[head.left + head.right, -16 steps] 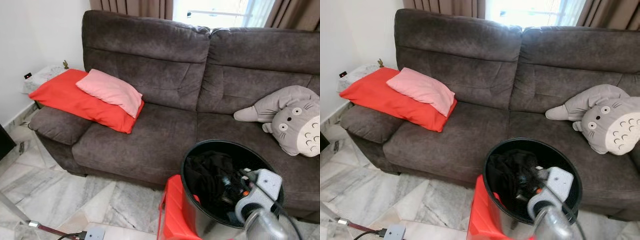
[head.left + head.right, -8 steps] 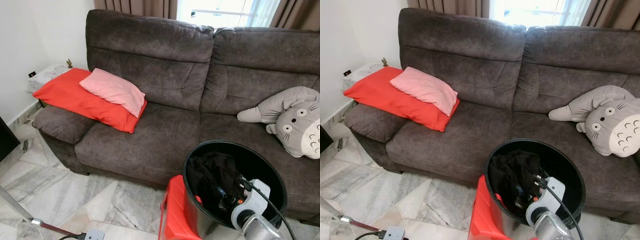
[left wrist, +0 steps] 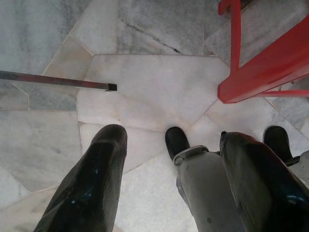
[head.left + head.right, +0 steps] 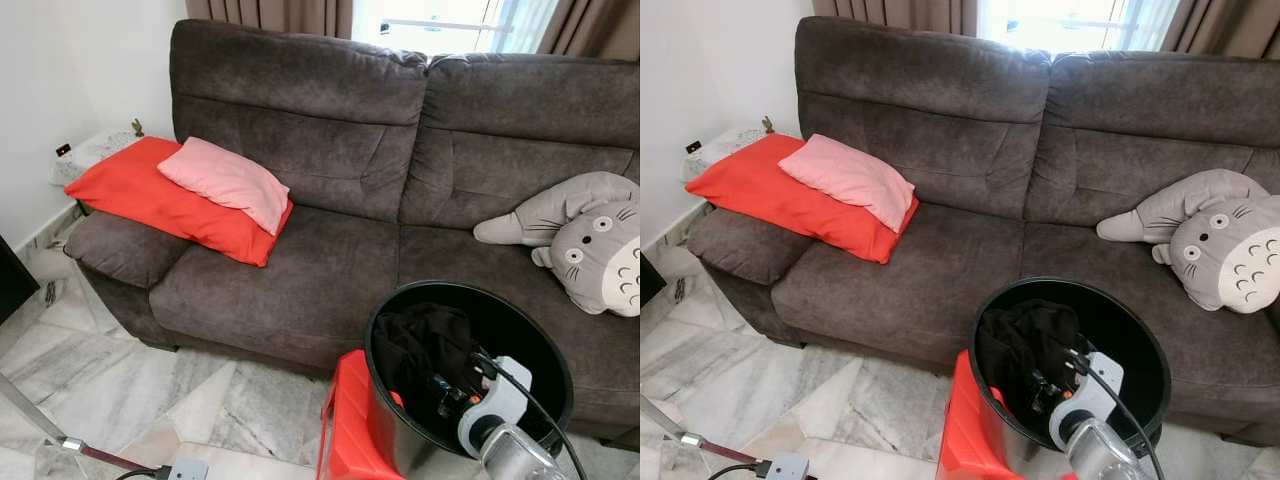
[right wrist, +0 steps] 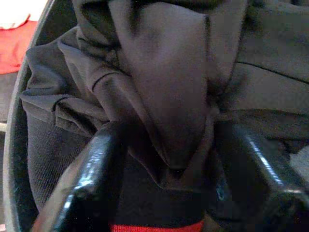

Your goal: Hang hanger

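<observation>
Right hand is down in the black bin, fingers spread either side of a fold of dark clothing, not yet pinching. No hanger identifiable; can't tell where it lies, its long axis or heading. Left hand hangs spread over the marble floor, farther off.

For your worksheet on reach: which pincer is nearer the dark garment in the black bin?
Right. The right pincer is inside the black bin, fingers straddling a fold of the dark garment. The left pincer hangs over the marble floor.
</observation>
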Robot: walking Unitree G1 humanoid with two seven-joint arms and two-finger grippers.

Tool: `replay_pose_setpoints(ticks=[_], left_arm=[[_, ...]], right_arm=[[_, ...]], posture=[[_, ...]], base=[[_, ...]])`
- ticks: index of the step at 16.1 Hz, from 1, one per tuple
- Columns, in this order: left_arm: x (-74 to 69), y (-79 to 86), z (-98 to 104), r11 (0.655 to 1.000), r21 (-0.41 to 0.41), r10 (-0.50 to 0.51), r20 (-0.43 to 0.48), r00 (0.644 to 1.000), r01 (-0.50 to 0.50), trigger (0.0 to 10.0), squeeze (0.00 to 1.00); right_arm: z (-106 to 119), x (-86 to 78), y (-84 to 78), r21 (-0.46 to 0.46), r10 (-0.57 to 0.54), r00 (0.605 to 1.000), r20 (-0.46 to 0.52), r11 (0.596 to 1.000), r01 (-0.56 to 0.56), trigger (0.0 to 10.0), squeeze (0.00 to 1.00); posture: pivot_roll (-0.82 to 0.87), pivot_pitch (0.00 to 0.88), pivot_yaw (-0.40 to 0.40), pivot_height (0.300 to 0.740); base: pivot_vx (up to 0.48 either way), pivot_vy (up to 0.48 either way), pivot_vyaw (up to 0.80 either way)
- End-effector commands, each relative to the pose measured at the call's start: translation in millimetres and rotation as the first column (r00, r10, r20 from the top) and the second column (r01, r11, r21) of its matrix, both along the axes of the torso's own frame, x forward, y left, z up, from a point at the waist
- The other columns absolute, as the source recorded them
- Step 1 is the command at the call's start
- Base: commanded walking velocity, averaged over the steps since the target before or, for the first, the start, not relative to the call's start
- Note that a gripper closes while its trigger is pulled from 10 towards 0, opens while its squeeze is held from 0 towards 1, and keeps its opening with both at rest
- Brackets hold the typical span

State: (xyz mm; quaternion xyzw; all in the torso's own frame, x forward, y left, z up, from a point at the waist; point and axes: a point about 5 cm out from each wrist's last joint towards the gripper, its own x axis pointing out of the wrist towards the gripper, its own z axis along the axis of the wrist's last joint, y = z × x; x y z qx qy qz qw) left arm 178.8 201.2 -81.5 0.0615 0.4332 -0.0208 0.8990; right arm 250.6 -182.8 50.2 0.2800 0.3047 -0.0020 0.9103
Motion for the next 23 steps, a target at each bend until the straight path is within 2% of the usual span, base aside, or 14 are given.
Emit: replay_pose_setpoints(ticks=[1, 9, 13, 15, 20, 21, 22, 23], left_arm=[[-4.6, 2.5, -2, 1.000, 0.015, -0.020, -0.033, 0.999, 0.020, 10.0, 0.00], [-3.8, 0.9, -3, 1.000, 0.012, -0.024, -0.044, 0.999, 0.024, 10.0, 0.00], [-2.2, -2.8, -3, 1.000, 0.006, -0.026, -0.044, 0.999, 0.026, 10.0, 0.00], [-0.8, -5.1, -2, 1.000, 0.003, -0.027, -0.042, 0.999, 0.028, 10.0, 0.00], [0.4, -7.3, -2, 1.000, -0.005, -0.023, -0.041, 0.999, 0.023, 10.0, 0.00], [0.2, -7.2, -2, 1.000, -0.005, -0.019, -0.041, 0.999, 0.019, 10.0, 0.00], [0.2, -7.3, -2, 1.000, -0.005, -0.018, -0.041, 0.999, 0.018, 10.0, 0.00], [0.2, -7.3, -2, 1.000, -0.005, -0.018, -0.042, 0.999, 0.017, 10.0, 0.00]], right_arm=[[3, 4.4, -0.3, -0.007, 0.003, 1.000, 0.021, 1.000, -0.003, 0.0, 0.00], [5, 8.9, 3.0, -0.008, 0.000, 0.999, 0.044, 1.000, 0.001, 0.0, 0.00], [18, 14.6, 2.1, -0.031, -0.002, 0.994, 0.111, 1.000, 0.005, 0.0, 0.00], [36, 23.9, -2.8, -0.048, -0.055, 0.977, 0.207, 0.997, 0.066, 0.0, 0.00], [77, 38.5, 0.6, -0.031, -0.059, 0.924, 0.378, 0.997, 0.077, 0.0, 0.00], [99, 44.8, 3.7, -0.020, -0.050, 0.883, 0.467, 0.998, 0.067, 0.0, 0.00], [106, 46.8, 4.9, -0.019, -0.044, 0.869, 0.492, 0.998, 0.061, 0.0, 0.00], [121, 50.5, 7.8, -0.017, -0.032, 0.839, 0.543, 0.999, 0.050, 0.0, 0.00]], posture=[[-0.17, 0.045, 0.021, 0.740], [-0.17, 0.064, 0.021, 0.740], [-0.17, 0.057, 0.016, 0.740], [-0.17, 0.054, 0.015, 0.740], [-0.17, 0.048, 0.010, 0.740], [-0.17, 0.047, 0.011, 0.740], [-0.17, 0.046, 0.010, 0.740], [-0.17, 0.045, 0.009, 0.740]], base=[[0.000, 0.000, 0.00], [0.000, 0.000, 0.00], [0.000, 0.000, 0.00], [0.000, 0.000, 0.00], [0.000, 0.000, 0.00], [0.000, 0.000, 0.00], [0.000, 0.000, 0.00], [0.000, 0.000, 0.00]])
